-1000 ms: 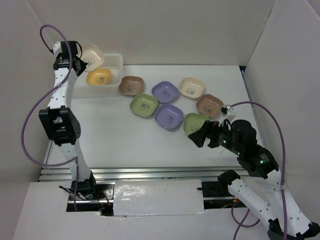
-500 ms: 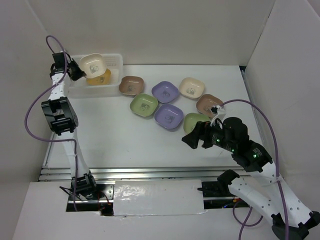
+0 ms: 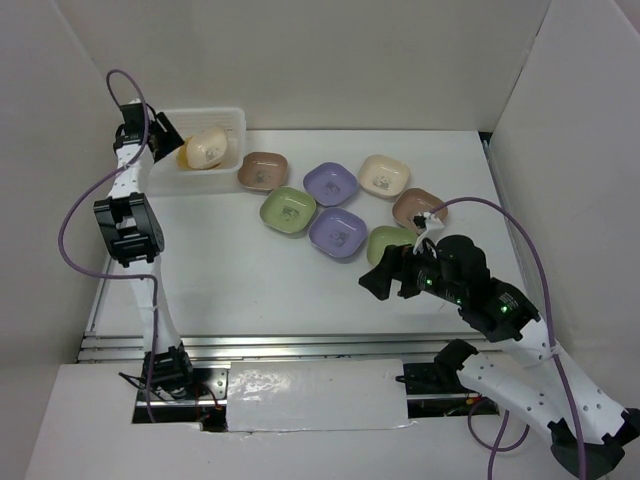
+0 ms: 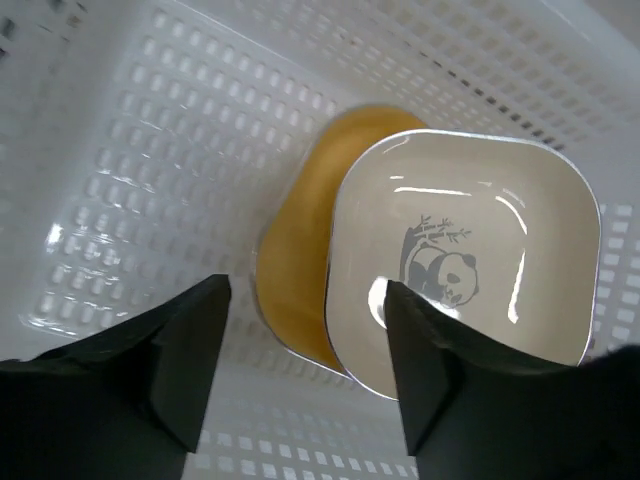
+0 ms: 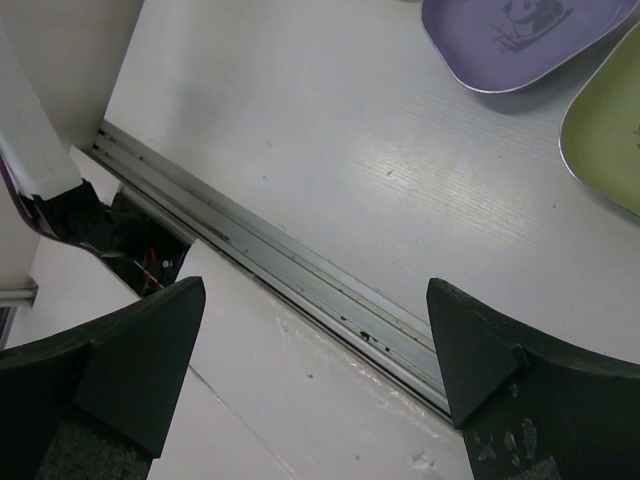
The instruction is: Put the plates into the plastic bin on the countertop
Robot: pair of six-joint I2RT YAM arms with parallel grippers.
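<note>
The plastic bin stands at the back left of the countertop. Inside it a cream plate leans on an orange plate. My left gripper hovers over the bin's left end, open. In the left wrist view its fingers stand apart above the bin floor, with the cream panda plate lying free, overlapping the orange plate. Several plates lie on the countertop, among them brown, green and purple. My right gripper is open, near the front, holding nothing.
In the right wrist view, the open right gripper hangs over the metal front rail. A purple plate and a green plate lie at its upper right. White walls enclose the countertop on the left, back and right.
My left gripper has swung over the bin's left end, opened and let go of the cream plate, which now rests on the orange one. The right gripper has drifted slightly left.
</note>
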